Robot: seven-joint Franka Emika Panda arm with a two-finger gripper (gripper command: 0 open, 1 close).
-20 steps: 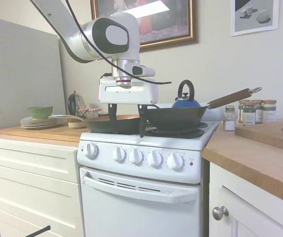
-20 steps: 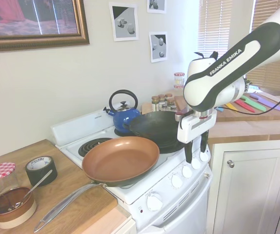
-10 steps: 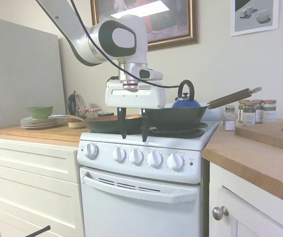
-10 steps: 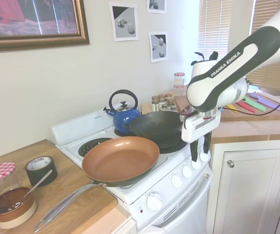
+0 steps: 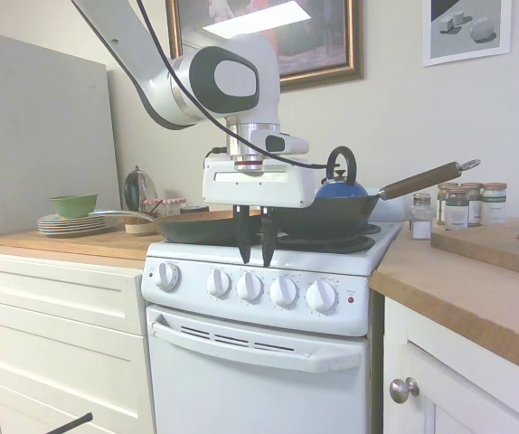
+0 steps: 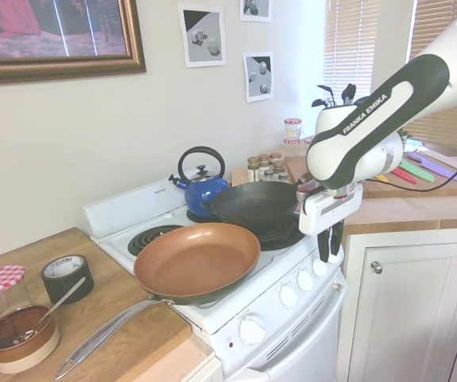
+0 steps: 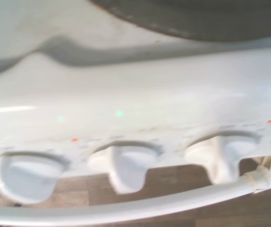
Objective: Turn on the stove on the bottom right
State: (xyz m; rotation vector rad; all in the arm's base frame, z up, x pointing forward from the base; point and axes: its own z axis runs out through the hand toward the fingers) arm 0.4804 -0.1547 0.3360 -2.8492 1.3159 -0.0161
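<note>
Stove, knob row untouched; gripper above it.
Stove stands between white cabinets; fingers narrowly parted, empty, hanging over the middle knobs. Risk: descending here likely turns the wrong burner's knob, or fingers clip the wok.

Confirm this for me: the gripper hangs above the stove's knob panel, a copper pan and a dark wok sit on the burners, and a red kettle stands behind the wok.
One detail is wrong: the kettle is blue, not red, as the second exterior view shows. The rest holds: the gripper hangs above the stove's knob panel, and the copper pan and dark wok sit on the burners.
</note>
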